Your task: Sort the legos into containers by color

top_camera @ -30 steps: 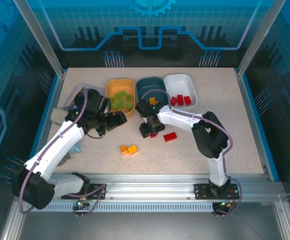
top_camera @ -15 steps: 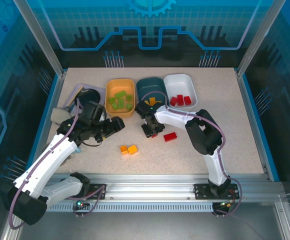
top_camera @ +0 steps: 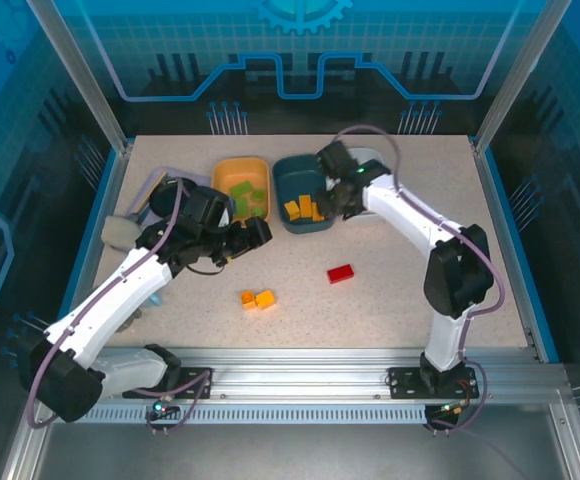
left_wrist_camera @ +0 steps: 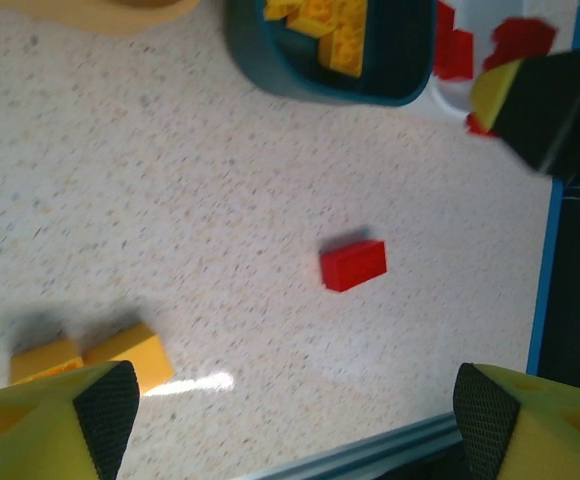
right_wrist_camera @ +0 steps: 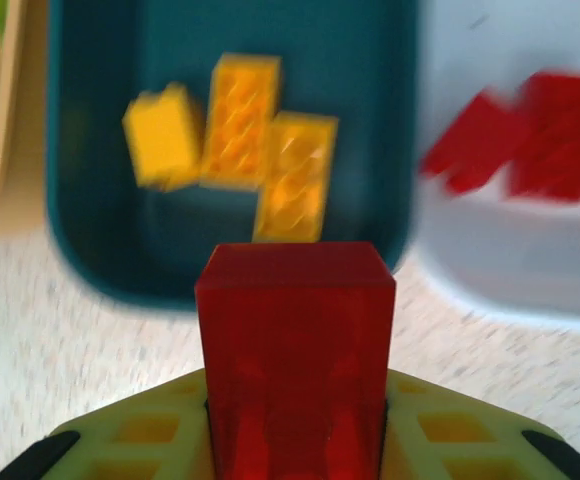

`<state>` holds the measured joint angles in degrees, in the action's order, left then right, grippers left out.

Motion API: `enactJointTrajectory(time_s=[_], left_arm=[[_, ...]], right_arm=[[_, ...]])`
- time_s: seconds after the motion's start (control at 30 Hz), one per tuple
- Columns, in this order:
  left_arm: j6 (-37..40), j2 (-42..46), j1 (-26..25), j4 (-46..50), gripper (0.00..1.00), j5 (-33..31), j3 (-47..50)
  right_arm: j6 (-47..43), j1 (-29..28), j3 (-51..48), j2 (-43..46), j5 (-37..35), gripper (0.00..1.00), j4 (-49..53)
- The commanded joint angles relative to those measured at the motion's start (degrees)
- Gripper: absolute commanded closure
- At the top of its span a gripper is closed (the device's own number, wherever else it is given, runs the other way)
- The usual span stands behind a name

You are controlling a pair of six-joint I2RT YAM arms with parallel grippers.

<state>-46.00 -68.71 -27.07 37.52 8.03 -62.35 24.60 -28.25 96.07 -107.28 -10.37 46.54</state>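
The speckled bench [top_camera: 410,300] runs between blue side rims, with a metal rail [top_camera: 300,362] along its near edge. Its widest bare stretch is the right near quarter.

Two arms are over it. The left arm [top_camera: 110,300] points toward the middle; the left jaws are spread wide with nothing between them, above bare surface just near of the orange tub. The right arm [top_camera: 410,215] points to the far side; the right jaws are clenched on the held red brick [right_wrist_camera: 295,340], over the teal tub's right near corner, beside the white tub.

Three tubs stand in a row at the far edge, close side by side:
- orange tub [top_camera: 232,172], left, with green bricks [top_camera: 250,197], partly hidden and not countable
- teal tub [top_camera: 292,178], middle, with three yellow bricks [right_wrist_camera: 240,130]
- white tub [right_wrist_camera: 470,60], right, with red bricks [right_wrist_camera: 530,140] too blurred to count

Three bricks lie loose on the bench. The loose red brick [top_camera: 341,273] has bare bench all round it. Well apart to its left are two orange-yellow bricks [top_camera: 257,298], side by side and touching or nearly so.
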Motion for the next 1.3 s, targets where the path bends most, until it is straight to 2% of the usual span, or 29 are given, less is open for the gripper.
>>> enactJointTrajectory(time_s=[0.0,0.2,0.37,0.53,0.6,0.7,0.8,0.93,1.13,1.27], left_arm=[[2.0,-3.5,-0.2,-3.6,0.14,1.6,-4.6],[2.5,-7.3,-0.3,-2.8,0.14,0.5,-8.0],[2.1,-7.3,-0.3,-0.8,0.14,-0.8,-8.0],[1.0,-5.3,-0.3,0.9,0.14,-1.8,-6.1],[0.5,-4.3,-0.3,2.0,0.14,-2.3,-4.8],[0.3,-3.3,-0.3,4.8,0.14,-2.8,-3.5],[0.1,-1.7,-0.3,6.8,0.14,-2.8,-1.4],[-1.2,-0.5,-0.3,10.4,0.14,-3.1,1.7],[-7.4,-1.5,-0.3,14.0,0.13,-1.7,7.9],[-10.8,-2.7,-0.2,13.3,0.12,-1.0,11.5]], right_arm=[[1.8,5.2,5.2,-5.5,3.5,0.64,0.2],[3.7,11.8,20.8,-19.4,6.8,0.64,1.2],[4.3,14.8,34.3,-31.3,8.5,0.62,5.8],[4.2,16.3,44.3,-39.1,11.9,0.60,8.8],[4.0,16.5,47.9,-41.5,12.1,0.56,10.9],[3.7,16.4,49.0,-41.2,11.9,0.44,11.7],[2.9,15.9,46.9,-37.7,11.1,0.36,10.6],[0.8,14.0,41.4,-29.4,8.4,0.37,8.6],[0.1,8.1,13.7,-5.4,7.0,0.38,-6.7],[-0.4,1.7,-3.3,7.3,8.6,0.38,-13.3]])
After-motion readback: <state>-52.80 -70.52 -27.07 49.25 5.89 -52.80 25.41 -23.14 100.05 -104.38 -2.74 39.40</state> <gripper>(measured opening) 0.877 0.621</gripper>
